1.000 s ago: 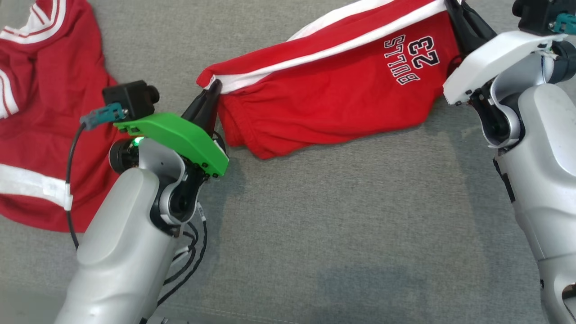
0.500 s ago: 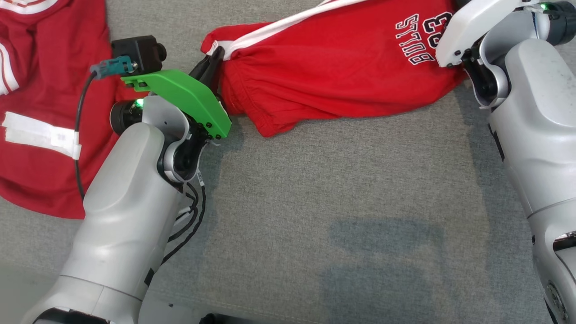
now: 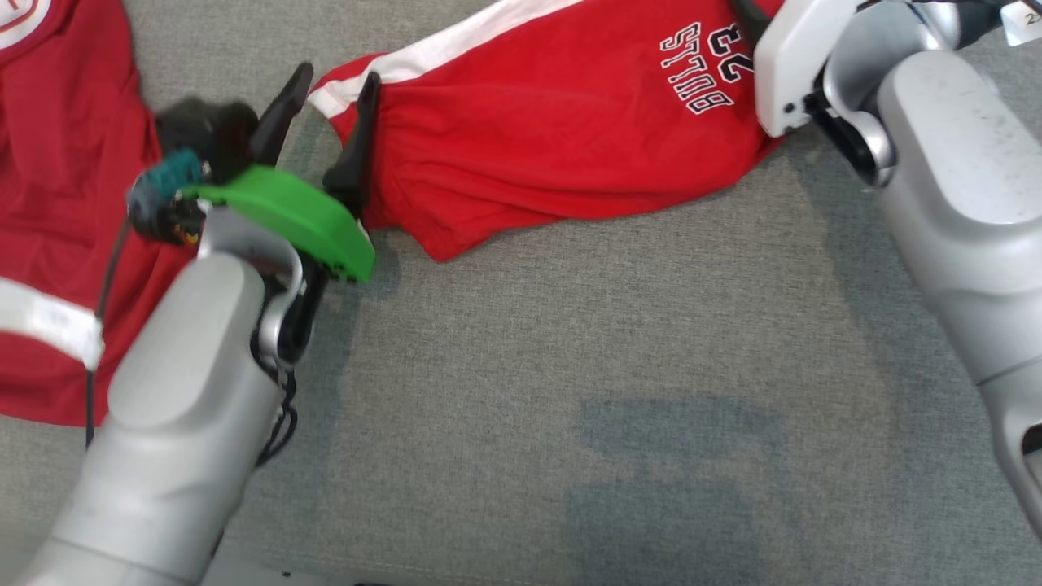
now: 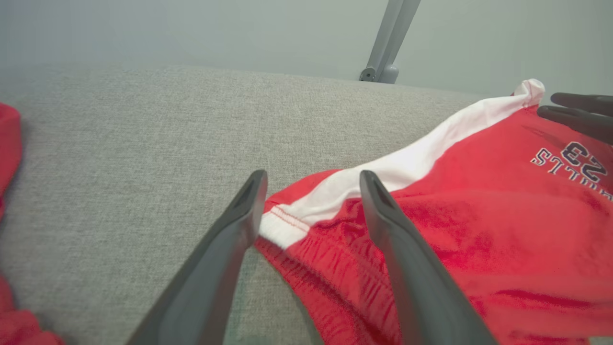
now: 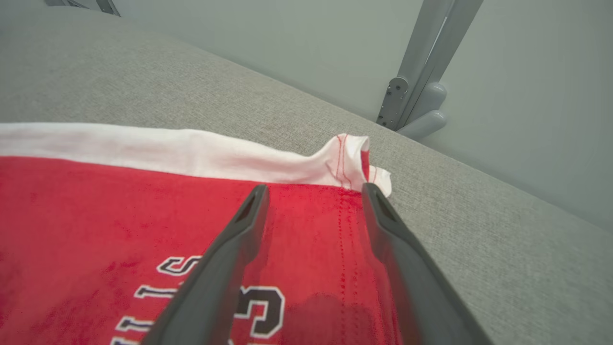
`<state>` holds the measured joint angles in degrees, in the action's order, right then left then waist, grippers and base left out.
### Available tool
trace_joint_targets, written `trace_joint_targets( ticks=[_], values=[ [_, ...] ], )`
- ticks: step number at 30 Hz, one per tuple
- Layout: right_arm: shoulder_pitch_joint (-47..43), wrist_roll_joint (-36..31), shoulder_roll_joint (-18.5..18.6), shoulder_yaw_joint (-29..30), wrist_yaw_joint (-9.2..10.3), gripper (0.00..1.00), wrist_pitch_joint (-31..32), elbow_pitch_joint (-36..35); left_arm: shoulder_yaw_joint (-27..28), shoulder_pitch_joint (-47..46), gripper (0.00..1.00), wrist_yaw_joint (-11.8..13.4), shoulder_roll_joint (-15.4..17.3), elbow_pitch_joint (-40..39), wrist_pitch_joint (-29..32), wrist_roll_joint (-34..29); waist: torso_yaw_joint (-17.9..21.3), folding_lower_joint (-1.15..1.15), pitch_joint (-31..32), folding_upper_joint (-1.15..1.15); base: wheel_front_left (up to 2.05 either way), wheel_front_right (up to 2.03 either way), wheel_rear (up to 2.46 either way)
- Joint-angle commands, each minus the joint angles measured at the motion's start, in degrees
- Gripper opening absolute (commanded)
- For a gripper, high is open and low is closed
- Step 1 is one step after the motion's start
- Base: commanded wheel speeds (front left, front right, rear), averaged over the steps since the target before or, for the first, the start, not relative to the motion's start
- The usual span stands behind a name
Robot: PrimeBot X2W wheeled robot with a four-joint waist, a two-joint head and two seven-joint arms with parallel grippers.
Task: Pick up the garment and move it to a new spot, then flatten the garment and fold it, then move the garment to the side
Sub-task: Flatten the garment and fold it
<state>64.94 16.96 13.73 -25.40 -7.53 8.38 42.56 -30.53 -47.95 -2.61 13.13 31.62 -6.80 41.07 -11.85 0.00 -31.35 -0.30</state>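
**Surface.** A grey woven surface (image 3: 570, 391) carries everything. Its near half is bare.

**Task garment.** A pair of red shorts (image 3: 553, 138) with a white side band (image 4: 407, 163) lies on the far half of the surface, stretched lengthwise between the two arms. The cloth is mostly spread, but the near left corner is puckered and the lower hem sags to a point.

**Other garment.** A second red garment with white stripes (image 3: 57, 244) lies at the far left, apart from the shorts and partly under the left arm.

**Left tool** (image 3: 337, 75). The jaws stand wide, astride the left end of the white band. Nothing is gripped.

**Right tool** (image 5: 314, 188). The jaws stand wide, just above the right end of the shorts. The turned-up band corner (image 5: 352, 153) lies just beyond the fingertips. Nothing is held.

**Marking.** The "BULLS 23" lettering (image 3: 700, 57) faces up near the right end.

**Assessment.** The shorts appear to be set down at their new spot, so flattening is judged to be the step in hand. Folding has not begun. The next move calls for smoothing the puckered left corner and the curled right band end. After that, both tools will need a fresh hold on matching corners for an even fold.
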Motion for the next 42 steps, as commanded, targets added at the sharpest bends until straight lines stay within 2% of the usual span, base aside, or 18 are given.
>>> trace_joint_targets(
  ticks=[1, 7, 10, 14, 18, 24, 25, 31, 32, 33, 34, 37, 42],
  values=[
    [-0.88, -1.61, 2.17, -1.07, 0.08, 1.0, 1.56, -1.16, -0.75, 3.1, 1.0, 1.29, 1.02, -2.27, -2.13, -1.9, 0.61, 0.0, 0.47, 0.3, 0.0, 0.0, 0.0],
    [-3.27, -4.05, 5.01, -1.62, 0.07, 1.0, 5.91, -3.46, -2.16, 11.5, 1.0, 6.09, 3.22, -11.26, -6.95, -7.24, -0.73, 0.0, 0.7, 0.3, 0.0, 0.0, 0.0],
    [-4.87, -3.9, 5.23, -0.83, 0.07, 1.0, 7.51, -3.68, -2.32, 14.94, 1.0, 7.53, 3.36, -14.81, -7.97, -8.99, -1.89, 0.0, 0.64, 0.3, 0.0, 0.0, 0.0],
    [-5.79, -6.95, 6.77, -0.33, 0.08, 1.0, 9.16, -3.25, -1.6, 18.66, 1.0, 8.78, 2.69, -18.22, -8.46, -11.47, -3.39, 0.0, 0.41, 0.3, 0.0, 0.0, 0.0],
    [-6.44, -9.93, 7.28, 1.02, 0.08, 1.0, 9.94, -3.36, 0.66, 21.68, 1.0, 8.36, 1.16, -21.18, -8.43, -13.8, -4.2, 0.0, 0.55, 0.3, 0.0, 0.0, 0.0],
    [-7.55, -13.03, 8.51, 2.41, 0.08, 1.0, 13.51, -3.12, 3.71, 25.17, 1.0, 6.48, -1.2, -22.34, -8.41, -16.0, -4.7, 0.0, 1.32, 0.3, 0.0, 0.0, 0.0],
    [-8.29, -13.53, 8.98, 3.17, 0.08, 1.0, 15.38, -2.57, 4.78, 26.29, 1.0, 5.47, -2.24, -22.08, -8.42, -16.92, -4.92, 0.0, 1.52, 0.3, 0.0, 0.0, 0.0],
    [-10.7, -10.69, 7.33, 5.31, 0.03, 1.0, 18.69, -1.32, 6.46, 27.22, 1.0, 3.43, -3.96, -20.57, -8.43, -18.62, -5.4, 0.0, 1.73, 0.3, 0.0, 0.0, 0.0],
    [-11.15, -9.95, 6.94, 5.31, -0.03, 0.73, 19.36, -1.04, 6.75, 27.21, 1.0, 3.14, -4.11, -20.31, -8.43, -18.76, -5.43, 0.0, 1.81, 0.3, 0.0, 0.0, 0.0],
    [-11.62, -8.79, 6.49, 5.36, -0.15, 0.28, 19.86, -0.83, 6.99, 27.25, 1.0, 3.08, -4.23, -20.01, -8.43, -18.97, -5.43, 0.0, 1.92, 0.3, 0.0, 0.0, 0.0],
    [-11.98, -7.45, 6.01, 5.73, -0.18, 0.0, 19.98, -0.76, 7.21, 27.3, 1.0, 2.81, -4.3, -19.66, -8.43, -19.14, -5.4, 0.0, 2.09, 0.3, 0.0, 0.0, 0.0],
    [-13.11, -2.94, 4.8, 5.93, -0.19, 0.0, 21.26, -0.71, 7.64, 27.74, 1.0, 2.36, -4.32, -18.62, -8.42, -19.5, -4.94, 0.0, 3.06, 0.3, 0.0, 0.0, 0.0],
    [-15.46, 4.81, 3.25, 7.3, -0.16, 0.0, 19.92, -2.66, 8.9, 29.43, 1.0, 2.14, -3.52, -17.37, -8.42, -19.87, -2.32, 0.0, 6.68, 0.3, 0.0, 0.0, 0.0]
  ],
)
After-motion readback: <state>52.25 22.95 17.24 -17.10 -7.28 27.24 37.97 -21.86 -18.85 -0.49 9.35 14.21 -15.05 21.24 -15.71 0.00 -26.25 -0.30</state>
